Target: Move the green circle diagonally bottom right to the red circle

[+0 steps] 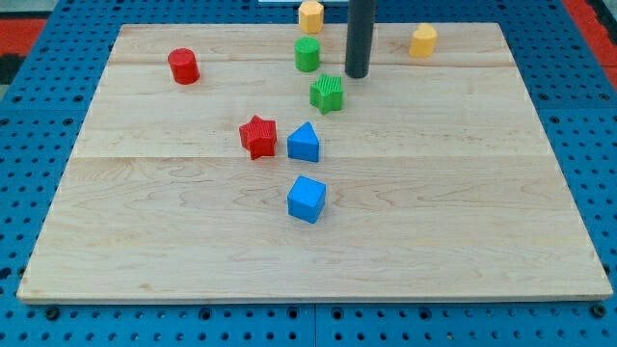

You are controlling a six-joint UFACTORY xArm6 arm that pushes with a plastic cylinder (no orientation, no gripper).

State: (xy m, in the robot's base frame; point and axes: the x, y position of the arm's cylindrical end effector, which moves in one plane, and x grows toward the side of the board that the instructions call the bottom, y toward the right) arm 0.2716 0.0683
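Observation:
The green circle [307,54] is a short green cylinder near the view's top, a little left of centre. The red circle [183,66] is a short red cylinder at the upper left, well to the left of the green one. My tip [358,75] is the end of the dark rod that comes down from the view's top. It stands to the right of the green circle and slightly lower, with a gap between them. It is just above and to the right of a green star-like block [327,93].
A red star [257,136] and a blue triangular block [304,143] sit side by side at mid-board. A blue cube [307,200] lies below them. Two yellow blocks sit at the top edge [310,15] and upper right [422,40]. The wooden board [482,212] rests on blue pegboard.

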